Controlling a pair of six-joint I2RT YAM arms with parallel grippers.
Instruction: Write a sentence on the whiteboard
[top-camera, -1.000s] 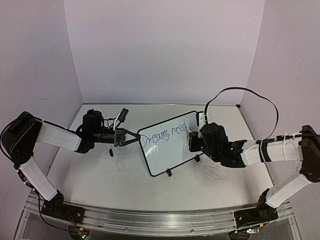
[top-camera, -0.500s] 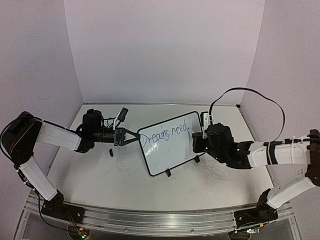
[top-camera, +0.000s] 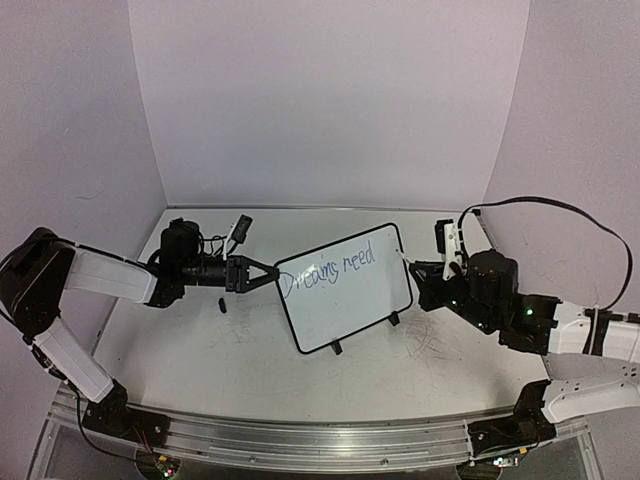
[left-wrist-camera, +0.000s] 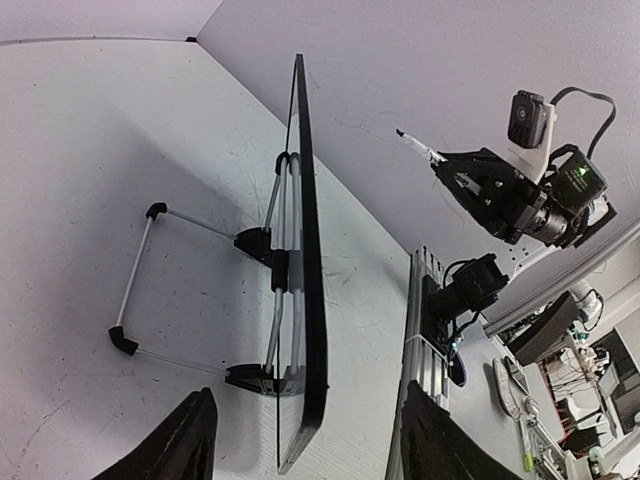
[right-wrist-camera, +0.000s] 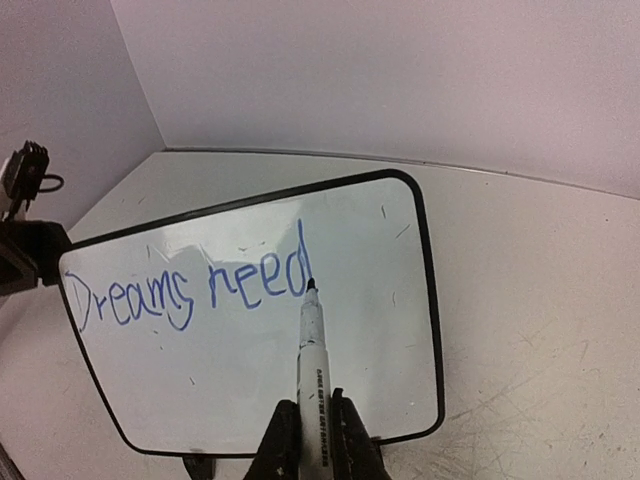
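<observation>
Two sets of jaws, one board, one pen.

1. The whiteboard (top-camera: 350, 305) has a black frame. It stands tilted near the middle of the bench (top-camera: 250, 370), propped from behind on a wire stand (left-wrist-camera: 258, 241). The sentence (top-camera: 327, 272) is in blue and reads "Dreams need", slanting across the upper part of the face.

2. The left jaws are released and spread either side of the board's left edge. The edge lies between the fingers (left-wrist-camera: 190, 440) with a gap on each side, and no contact shows.

3. The right jaws are clenched on a marker (right-wrist-camera: 310, 350) with a white barrel, tip forward. They sit just off the board's right edge. In the left wrist view the tip stands apart from the writing face. In the right wrist view it lines up with the end of "need".
</observation>
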